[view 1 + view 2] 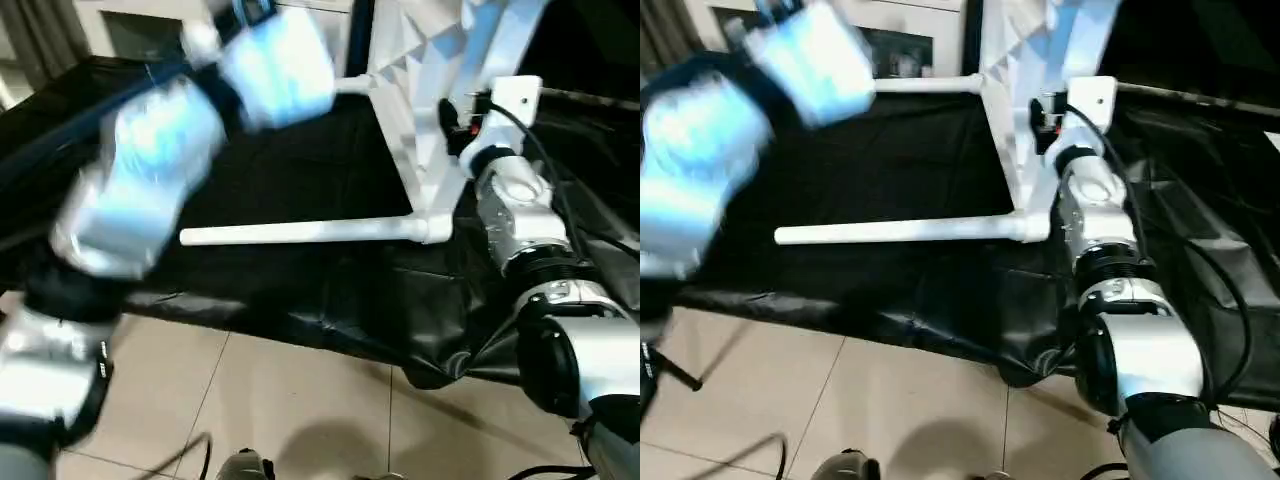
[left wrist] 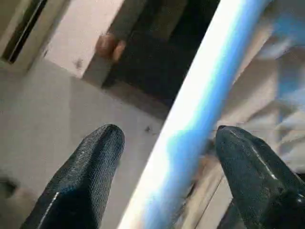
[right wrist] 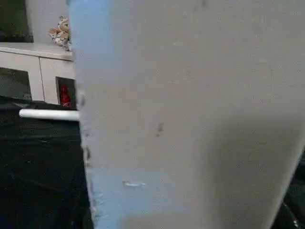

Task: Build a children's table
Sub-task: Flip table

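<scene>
The children's table's white tabletop (image 1: 430, 70) stands on edge on the black cloth, ribbed underside showing. Two white legs sit in its sockets and point to my left: the near leg (image 1: 300, 232) lies low over the cloth, the far leg (image 1: 930, 84) runs higher up. My left gripper (image 2: 167, 133) is open, its black fingers (image 2: 90, 167) on either side of another white leg higher up, with a gap on one side. My right gripper (image 1: 452, 115) is at the tabletop's rim and looks shut on it; the tabletop's white surface (image 3: 190, 95) sits right in front of the right wrist camera.
The black-draped work table (image 1: 300, 300) ends at a front edge close to me, with tiled floor (image 1: 300, 400) below. A white cabinet (image 3: 28, 62) with a plush toy (image 3: 59, 33) on it stands behind the table. My raised left forearm (image 1: 140, 170) covers the table's left part.
</scene>
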